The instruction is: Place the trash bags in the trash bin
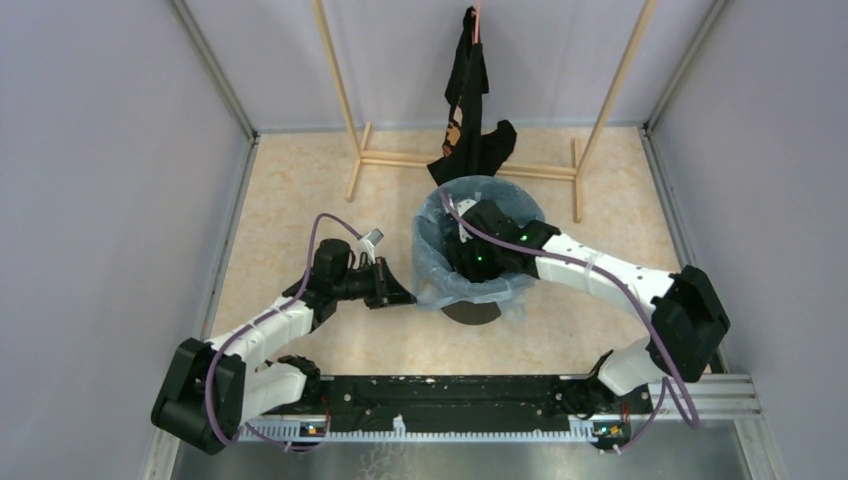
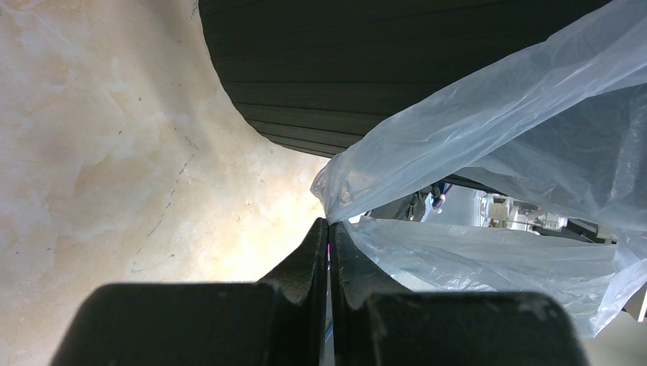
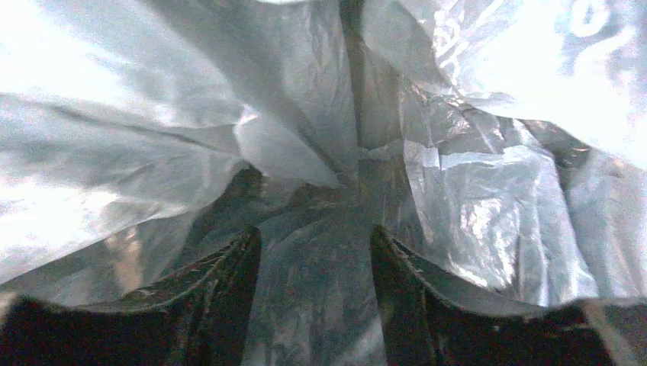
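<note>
The light-blue translucent trash bag [image 1: 437, 262] lines the round black trash bin [image 1: 472, 312] at the table's middle, its rim draped over the bin's edge. My left gripper [image 1: 404, 294] is shut on the bag's edge at the bin's near-left side; in the left wrist view the jaws [image 2: 329, 226] pinch the plastic [image 2: 488, 130] below the bin's black wall [image 2: 343, 69]. My right gripper [image 1: 470, 262] reaches down inside the bin. In the right wrist view it is open [image 3: 314, 238], with crinkled bag plastic [image 3: 290, 145] all around and between the fingers.
A black garment with orange print [image 1: 470, 100] hangs from a wooden rack [image 1: 460, 160] just behind the bin. Grey walls enclose the beige table [image 1: 290, 190] on left, right and back. The arms' base rail [image 1: 450, 400] runs along the near edge.
</note>
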You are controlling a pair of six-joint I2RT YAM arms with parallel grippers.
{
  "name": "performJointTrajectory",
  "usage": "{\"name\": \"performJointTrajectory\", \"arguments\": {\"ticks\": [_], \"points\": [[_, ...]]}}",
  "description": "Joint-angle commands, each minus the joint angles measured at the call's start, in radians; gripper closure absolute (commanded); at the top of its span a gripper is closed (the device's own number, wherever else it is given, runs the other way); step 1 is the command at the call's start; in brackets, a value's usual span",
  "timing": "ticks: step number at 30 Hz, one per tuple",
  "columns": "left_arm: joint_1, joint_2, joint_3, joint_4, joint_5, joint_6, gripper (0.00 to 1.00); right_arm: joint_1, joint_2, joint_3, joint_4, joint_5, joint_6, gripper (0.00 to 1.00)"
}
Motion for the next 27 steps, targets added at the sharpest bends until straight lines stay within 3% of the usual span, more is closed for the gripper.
{"name": "performJointTrajectory", "arguments": {"ticks": [1, 6, 11, 16, 19, 22, 27], "points": [[-0.003, -0.014, 0.015, 0.014, 0.015, 0.023, 0.93, 0.008, -0.078, 0.060, -0.031, 0.007, 0.027, 0.42], [-0.002, -0.023, 0.029, -0.002, 0.014, 0.025, 0.92, 0.008, -0.116, 0.120, -0.085, 0.054, 0.016, 0.31], [-0.003, -0.036, 0.041, -0.027, 0.001, 0.025, 0.84, 0.008, -0.178, 0.198, -0.131, 0.070, 0.005, 0.20], [-0.002, -0.076, 0.041, -0.053, -0.028, 0.003, 0.55, 0.008, -0.292, 0.265, -0.155, 0.066, -0.002, 0.09], [-0.003, -0.118, 0.041, -0.083, -0.052, -0.006, 0.47, 0.007, -0.402, 0.293, -0.153, 0.075, -0.014, 0.02], [-0.003, -0.198, 0.047, -0.167, -0.102, -0.011, 0.37, 0.008, -0.516, 0.304, -0.151, 0.111, -0.040, 0.01], [-0.002, -0.401, 0.117, -0.324, -0.232, 0.015, 0.08, 0.008, -0.712, 0.276, -0.154, 0.269, -0.097, 0.01]]}}
